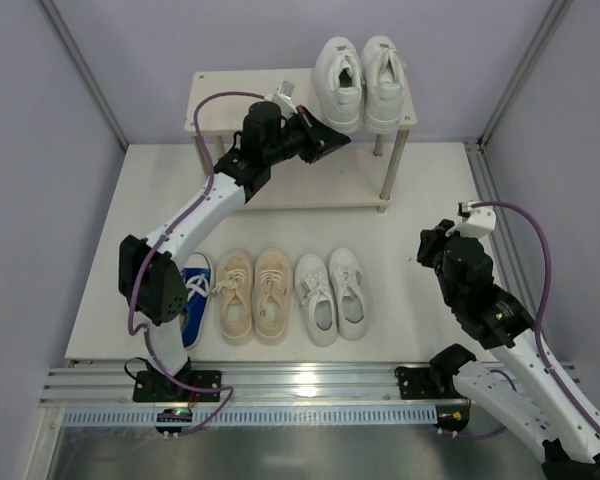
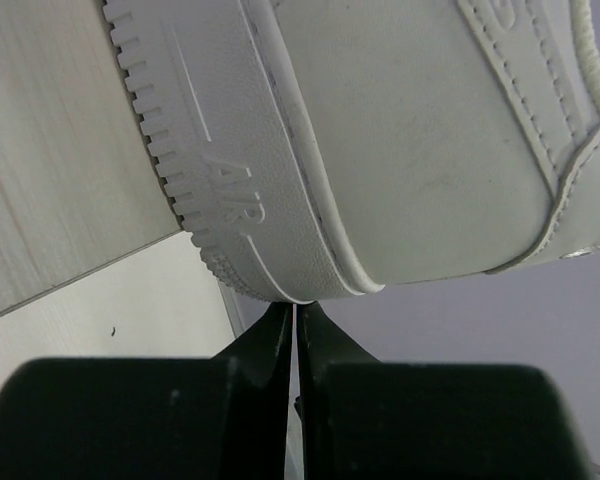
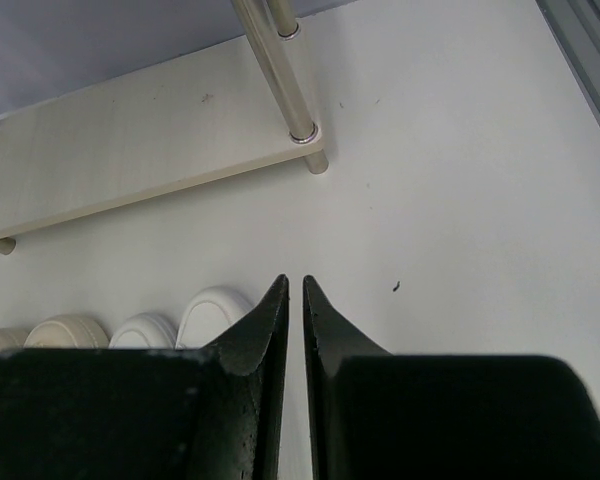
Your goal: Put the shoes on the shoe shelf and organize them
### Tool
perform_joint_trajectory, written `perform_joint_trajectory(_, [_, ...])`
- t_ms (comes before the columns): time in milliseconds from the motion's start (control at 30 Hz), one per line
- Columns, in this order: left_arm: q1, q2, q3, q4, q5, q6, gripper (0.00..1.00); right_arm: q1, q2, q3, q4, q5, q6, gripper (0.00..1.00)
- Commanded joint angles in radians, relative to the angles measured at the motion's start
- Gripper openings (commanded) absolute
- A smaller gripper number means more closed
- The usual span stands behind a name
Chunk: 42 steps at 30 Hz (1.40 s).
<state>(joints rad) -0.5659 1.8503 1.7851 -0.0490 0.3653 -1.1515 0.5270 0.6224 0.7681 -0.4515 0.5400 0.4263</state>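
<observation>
Lilac walls [image 1: 460, 50] close in a white desk [image 1: 420, 300]. At the top of the overhead view stands the shelf [image 1: 240, 95]. The big white pair [image 1: 360, 80] sits side by side on the right end of its top board, toes toward the wall.

The left arm reaches up across the frame. The left tool [image 2: 296, 320] has its fingers pressed together with nothing between them. The tips meet the ribbed sole [image 2: 230, 190] of the nearer big shoe, low at its heel corner.

The right tool [image 3: 295, 295] hangs over bare desk at the right of the frame, fingers nearly together and empty.

A row waits at the lower centre, toes toward the shelf: a blue shoe [image 1: 195, 300] partly hidden behind the left arm, then the beige pair [image 1: 252, 295] and the small white pair [image 1: 330, 292].

This looks like a nudge to square up the big pair. To do it well:

- Keep the tips low on the sole, not on the soft upper, so the shoe slides rather than tips.
- Push slowly and in short strokes.
- Stop once both heels line up.

The pair already sits near the right end of the board, so a hard shove could send it off that side.
</observation>
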Motion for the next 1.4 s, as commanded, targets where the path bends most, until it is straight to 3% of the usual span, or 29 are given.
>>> perform_joint_trajectory(0, [0.014, -0.037, -0.032, 0.044, 0.003, -0.011, 0.00, 0.001, 0.003, 0.005, 0.017, 0.015, 0.014, 0.13])
perform_joint_trajectory(100, [-0.005, -0.101, -0.142, 0.084, 0.015, -0.010, 0.10, 0.002, 0.005, 0.003, 0.017, 0.015, 0.012, 0.13])
perform_joint_trajectory(133, [-0.009, -0.156, -0.212, 0.096, 0.017, -0.010, 0.26, 0.001, 0.005, 0.003, 0.016, 0.015, 0.012, 0.12])
perform_joint_trajectory(200, [-0.014, -0.213, -0.292, 0.132, 0.009, -0.013, 0.38, 0.001, 0.005, 0.002, 0.014, 0.014, 0.009, 0.13])
perform_joint_trajectory(233, [-0.018, -0.282, -0.356, 0.138, 0.003, -0.007, 0.51, 0.001, 0.005, 0.002, 0.016, 0.015, 0.008, 0.12])
perform_joint_trajectory(300, [-0.023, -0.351, -0.407, 0.112, -0.040, 0.037, 0.64, 0.001, 0.005, 0.002, 0.013, 0.011, 0.006, 0.13])
perform_joint_trajectory(333, [-0.023, -0.385, -0.436, 0.089, -0.057, 0.059, 0.75, 0.001, 0.007, 0.003, 0.013, 0.006, 0.006, 0.13])
perform_joint_trajectory(533, [-0.067, -0.650, -0.515, -0.205, -0.299, 0.318, 0.99, 0.001, 0.006, 0.025, -0.007, -0.101, -0.009, 0.17])
perform_joint_trajectory(633, [-0.074, -0.743, -0.573, -0.357, -0.356, 0.393, 1.00, 0.002, 0.064, 0.037, -0.058, -0.229, -0.030, 0.44])
perform_joint_trajectory(667, [-0.074, -0.763, -0.593, -0.424, -0.405, 0.404, 1.00, 0.002, 0.086, 0.039, -0.090, -0.267, -0.031, 0.57])
perform_joint_trajectory(833, [-0.078, -0.907, -0.758, -0.598, -0.512, 0.453, 1.00, 0.048, 0.152, -0.019, -0.124, -0.385, 0.008, 0.77])
perform_joint_trajectory(933, [-0.078, -0.977, -0.817, -0.649, -0.566, 0.460, 1.00, 0.111, 0.177, -0.035, -0.092, -0.393, 0.055, 0.82])
perform_joint_trajectory(1167, [-0.078, -1.100, -0.837, -0.727, -0.663, 0.469, 1.00, 0.442, 0.440, 0.065, -0.127, -0.200, 0.175, 0.82])
perform_joint_trajectory(1367, [-0.078, -1.139, -0.833, -0.778, -0.681, 0.489, 1.00, 0.505, 0.589, 0.100, -0.095, -0.167, 0.230, 0.82])
